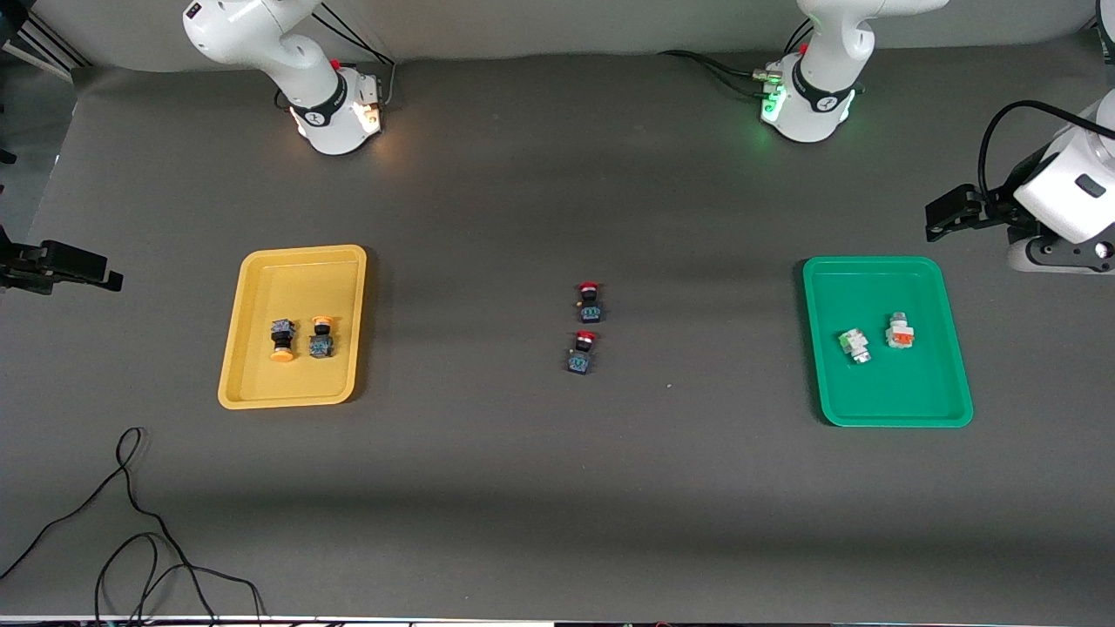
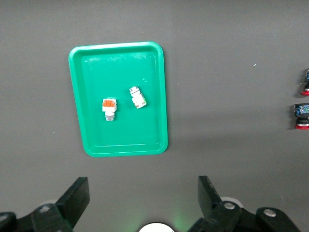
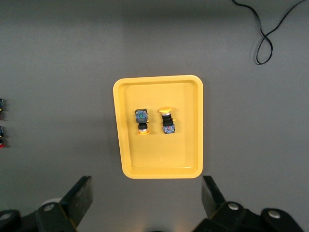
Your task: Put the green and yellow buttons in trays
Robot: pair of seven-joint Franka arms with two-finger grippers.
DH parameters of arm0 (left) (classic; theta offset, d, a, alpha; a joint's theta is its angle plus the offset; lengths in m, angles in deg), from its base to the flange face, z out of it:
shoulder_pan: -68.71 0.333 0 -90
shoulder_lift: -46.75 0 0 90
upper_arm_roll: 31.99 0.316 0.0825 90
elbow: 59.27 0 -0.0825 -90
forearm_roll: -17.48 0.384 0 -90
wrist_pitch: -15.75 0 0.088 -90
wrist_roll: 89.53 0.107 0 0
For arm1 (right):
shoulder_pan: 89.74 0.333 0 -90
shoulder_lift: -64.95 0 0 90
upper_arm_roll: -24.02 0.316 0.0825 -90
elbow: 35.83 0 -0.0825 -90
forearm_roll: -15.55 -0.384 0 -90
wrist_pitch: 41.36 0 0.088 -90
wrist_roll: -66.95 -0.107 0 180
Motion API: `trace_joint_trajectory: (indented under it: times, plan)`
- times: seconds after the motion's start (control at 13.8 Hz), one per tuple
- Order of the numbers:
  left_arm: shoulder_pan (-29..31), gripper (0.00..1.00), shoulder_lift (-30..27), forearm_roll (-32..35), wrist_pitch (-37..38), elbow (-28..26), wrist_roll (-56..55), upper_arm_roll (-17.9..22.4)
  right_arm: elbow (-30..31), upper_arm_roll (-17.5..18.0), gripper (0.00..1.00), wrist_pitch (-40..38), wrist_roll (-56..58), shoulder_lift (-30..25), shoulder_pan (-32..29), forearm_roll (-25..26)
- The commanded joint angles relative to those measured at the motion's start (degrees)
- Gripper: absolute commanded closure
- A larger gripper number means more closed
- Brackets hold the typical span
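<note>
A dark grey desk (image 1: 523, 488) is seen carrying a shallow rectangular yellow plastic tray (image 1: 253, 383) toward the right arm's end and a matching green plastic tray (image 1: 949, 383) toward the left arm's end. Both arms wait, raised. The left pincer (image 2: 142, 200) is held wide open and empty near the green tray, the right pincer (image 3: 147, 198) likewise near the yellow tray. Two dark-bodied yellow-capped buttons (image 1: 280, 340) lie in the yellow tray, two white-bodied buttons (image 1: 855, 345) in the green. Two red-capped switches (image 1: 590, 301) rest mid-desk between the trays.
</note>
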Motion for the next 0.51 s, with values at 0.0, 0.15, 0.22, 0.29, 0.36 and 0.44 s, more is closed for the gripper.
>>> trace_joint_trajectory:
  times: [0.0, 0.15, 0.22, 0.29, 0.36, 0.44]
  plan:
    - [-0.50, 0.00, -0.35, -0.38, -0.37, -0.17, 0.26, 0.43, -0.26, 1.78, 0.00, -0.82, -1.42, -0.84, -1.80, 1.32]
    - [-0.41, 0.00, -0.26, -0.38, -0.45, -0.08, 0.26, 0.43, -0.26, 8.61, 0.00, -0.82, -1.50, -2.93, -8.19, 1.49]
    - [-0.41, 0.00, -0.26, -0.38, -0.46, -0.08, 0.26, 0.43, -0.18, 12.65, 0.00, -0.82, -1.50, -4.25, -12.14, 2.54]
    - [-0.59, 0.00, -0.17, -0.38, -0.46, 0.09, 0.26, 0.43, -0.09, 17.74, 0.00, -0.82, -1.50, -5.74, -16.10, 5.07]
    - [-0.59, 0.00, -0.17, -0.38, -0.46, 0.18, 0.26, 0.43, 0.00, 22.05, 0.00, -0.82, -1.68, -6.80, -19.01, 7.71]
    - [-0.50, 0.00, -0.17, -0.46, -0.46, 0.18, 0.26, 0.43, 0.96, 26.10, 0.00, -0.82, -2.81, -7.86, -21.56, 9.91]
